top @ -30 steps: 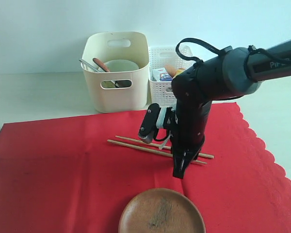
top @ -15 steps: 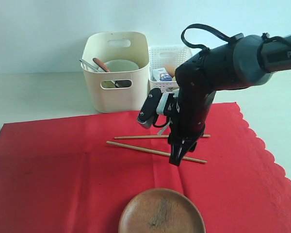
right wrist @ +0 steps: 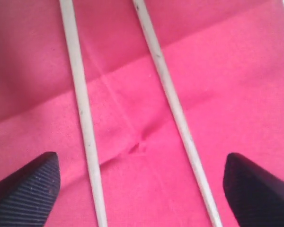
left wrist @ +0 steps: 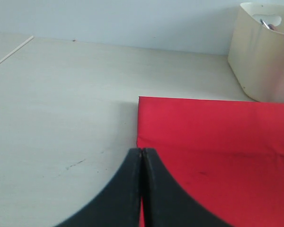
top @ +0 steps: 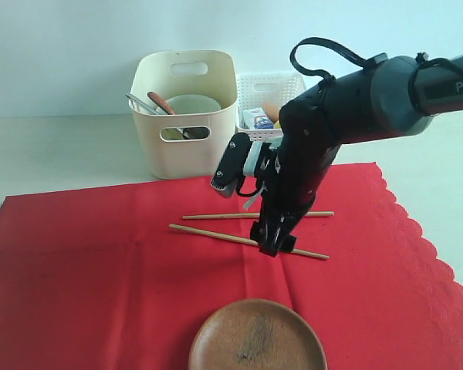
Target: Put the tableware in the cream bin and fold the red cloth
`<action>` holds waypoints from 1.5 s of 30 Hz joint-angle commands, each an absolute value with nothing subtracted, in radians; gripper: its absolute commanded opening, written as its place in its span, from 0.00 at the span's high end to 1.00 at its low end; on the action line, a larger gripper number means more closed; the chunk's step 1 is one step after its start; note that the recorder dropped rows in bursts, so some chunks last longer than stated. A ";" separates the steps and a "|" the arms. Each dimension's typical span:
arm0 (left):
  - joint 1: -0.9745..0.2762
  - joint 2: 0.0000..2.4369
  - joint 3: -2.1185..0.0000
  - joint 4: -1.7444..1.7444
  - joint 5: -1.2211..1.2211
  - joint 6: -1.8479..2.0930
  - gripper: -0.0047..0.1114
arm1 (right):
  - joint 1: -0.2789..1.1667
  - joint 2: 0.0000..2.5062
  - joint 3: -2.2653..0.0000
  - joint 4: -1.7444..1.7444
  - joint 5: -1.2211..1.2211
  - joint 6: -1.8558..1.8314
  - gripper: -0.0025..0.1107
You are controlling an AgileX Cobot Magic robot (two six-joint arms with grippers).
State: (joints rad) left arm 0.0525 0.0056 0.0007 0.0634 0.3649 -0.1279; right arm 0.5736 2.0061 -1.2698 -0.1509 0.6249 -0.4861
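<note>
A large bright red fabric cloth (top: 100, 262) with a scalloped edge lies spread flat on the pale tabletop (top: 54, 146). Two thin wooden chopsticks lie on it, apart from each other: one (top: 216, 216) nearly level across the exterior view, the other (top: 208, 233) nearer the camera and slanting. The black right pincer (top: 276, 245) points down over the nearer stick. Its jaws stand wide apart and hold nothing. In the right wrist view both chopsticks, one (right wrist: 83, 118) and the other (right wrist: 173, 99), run over the creased cloth (right wrist: 227, 71) between the two ribbed fingertips of the pincer (right wrist: 142, 189).

A round brown wooden plate (top: 256, 339) sits on the cloth at the near edge, well apart from the sticks. Behind the cloth stands the tall cream plastic bin (top: 181, 154) with oval cut-out handles. It holds a white bowl (top: 191, 104), a brown wooden spoon (top: 160, 102) and a metal knife (top: 139, 104). Just beside it is a shorter white lattice basket (top: 251, 146).

The left pincer (left wrist: 142, 153) has its black jaws pressed together, empty, above the tabletop (left wrist: 61, 94) at a corner of the cloth (left wrist: 217, 137), with the bin (left wrist: 260, 61) beyond
</note>
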 commanded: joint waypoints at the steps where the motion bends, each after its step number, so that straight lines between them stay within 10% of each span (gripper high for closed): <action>1: 0.048 0.000 0.000 0.069 0.353 -0.128 0.95 | 0.520 2.005 -1.321 -0.069 0.612 -0.530 0.19; 11: 0.048 0.000 0.000 0.069 0.353 -0.128 0.95 | 0.437 2.012 -1.382 0.124 0.694 -0.689 0.23; 20: 0.048 0.000 0.000 0.069 0.353 -0.128 0.95 | 0.434 2.094 -1.383 0.082 0.680 -0.714 0.58; 31: 0.048 0.000 0.000 0.069 0.353 -0.128 0.95 | 0.434 2.137 -1.383 0.043 0.614 -0.669 0.64; 38: 0.048 0.000 0.000 0.069 0.353 -0.128 0.95 | 0.434 2.158 -1.383 0.043 0.633 -0.669 0.97; 45: 0.048 0.000 0.000 0.069 0.353 -0.128 0.95 | 0.434 2.098 -1.383 0.045 0.692 -0.659 0.98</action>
State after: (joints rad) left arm 0.0525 0.0056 0.0007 0.0634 0.3649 -0.1279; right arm 0.4398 2.1335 -1.3792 0.0465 0.6589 -0.6652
